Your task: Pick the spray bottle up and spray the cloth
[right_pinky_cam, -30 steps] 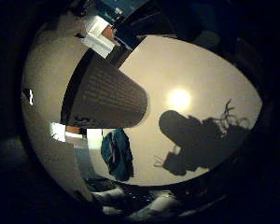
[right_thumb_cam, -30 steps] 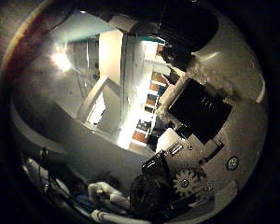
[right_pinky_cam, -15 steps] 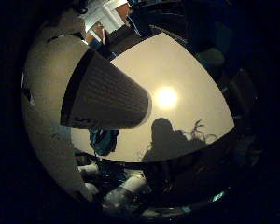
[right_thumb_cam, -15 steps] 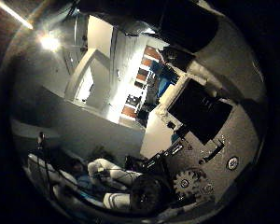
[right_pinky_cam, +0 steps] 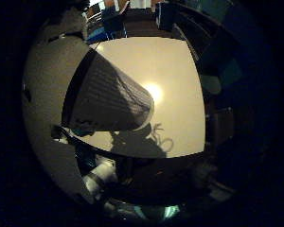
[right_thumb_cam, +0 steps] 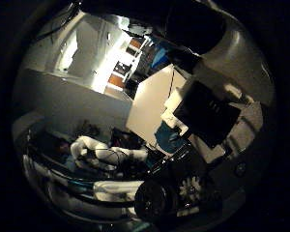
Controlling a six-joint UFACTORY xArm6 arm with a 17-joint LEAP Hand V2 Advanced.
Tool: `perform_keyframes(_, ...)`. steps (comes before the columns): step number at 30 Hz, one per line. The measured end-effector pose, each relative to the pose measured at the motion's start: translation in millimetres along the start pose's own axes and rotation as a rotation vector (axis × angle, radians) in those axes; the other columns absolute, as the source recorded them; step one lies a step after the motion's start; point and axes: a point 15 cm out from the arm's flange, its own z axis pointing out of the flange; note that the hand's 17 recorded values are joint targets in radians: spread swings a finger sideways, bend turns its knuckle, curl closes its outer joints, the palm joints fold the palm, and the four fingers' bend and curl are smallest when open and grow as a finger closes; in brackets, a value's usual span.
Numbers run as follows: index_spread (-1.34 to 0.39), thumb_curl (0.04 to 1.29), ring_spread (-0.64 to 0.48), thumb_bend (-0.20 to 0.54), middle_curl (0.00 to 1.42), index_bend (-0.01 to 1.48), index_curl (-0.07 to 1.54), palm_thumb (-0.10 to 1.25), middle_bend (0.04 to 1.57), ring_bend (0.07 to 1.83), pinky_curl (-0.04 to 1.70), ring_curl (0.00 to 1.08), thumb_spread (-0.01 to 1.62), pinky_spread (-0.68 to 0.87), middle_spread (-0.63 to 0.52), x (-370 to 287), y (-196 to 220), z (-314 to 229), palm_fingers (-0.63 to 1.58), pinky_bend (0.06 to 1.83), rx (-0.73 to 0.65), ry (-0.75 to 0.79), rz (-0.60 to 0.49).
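The spray bottle (right_pinky_cam: 104, 99), a pale tapered body with a dark band, fills much of the little finger side view and lies close against my palm. My hand (right_thumb_cam: 208, 121) shows as black and white finger parts curled round the bottle's pale body, held above the white table (right_pinky_cam: 175, 71). A teal cloth (right_thumb_cam: 168, 137) lies crumpled on the table, just past my fingers in the thumb side view. The bottle's nozzle is hidden. The hand and bottle cast a shadow on the table below them.
My white arm (right_thumb_cam: 101, 150) reaches in below the table's near edge. Dark chairs (right_pinky_cam: 113, 21) stand at the table's far end. Beyond it are a pale wall and lit shelving (right_thumb_cam: 118, 79).
Both views have swung with the hand, still holding the bottle. The cloth has slipped behind the bottle in the little finger view, and the table and cloth have come into the thumb view.
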Motion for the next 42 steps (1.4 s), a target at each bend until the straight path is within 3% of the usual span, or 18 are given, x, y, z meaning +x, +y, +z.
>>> perform_keyframes(9,-0.18,0.73,-0.16,-0.015,0.58,1.17,0.68,1.07,1.34,1.46,0.75,0.58,0.94,-0.19,-0.06,-50,-33,46,1.22,1.36,-0.280,0.186,-0.187)
perform_keyframes(17,-0.18,0.73,-0.16,-0.018,0.58,1.17,0.68,1.05,1.34,1.46,0.76,0.59,0.95,-0.20,-0.06,-103,-57,87,1.22,1.35,-0.410,0.301,-0.283)
perform_keyframes(27,-0.18,0.72,-0.16,-0.013,0.58,1.17,0.68,1.05,1.35,1.46,0.77,0.59,0.97,-0.20,-0.07,-154,-62,144,1.22,1.34,-0.651,0.511,-0.479)
perform_keyframes(33,-0.18,0.72,-0.16,-0.014,0.58,1.17,0.68,1.05,1.35,1.46,0.77,0.59,0.97,-0.20,-0.07,-173,-49,186,1.22,1.34,-0.760,0.523,-0.498)
perform_keyframes(42,-0.18,0.71,-0.16,-0.015,0.58,1.17,0.68,1.05,1.34,1.46,0.78,0.59,0.97,-0.20,-0.07,-179,-43,213,1.22,1.34,-0.805,0.533,-0.491)
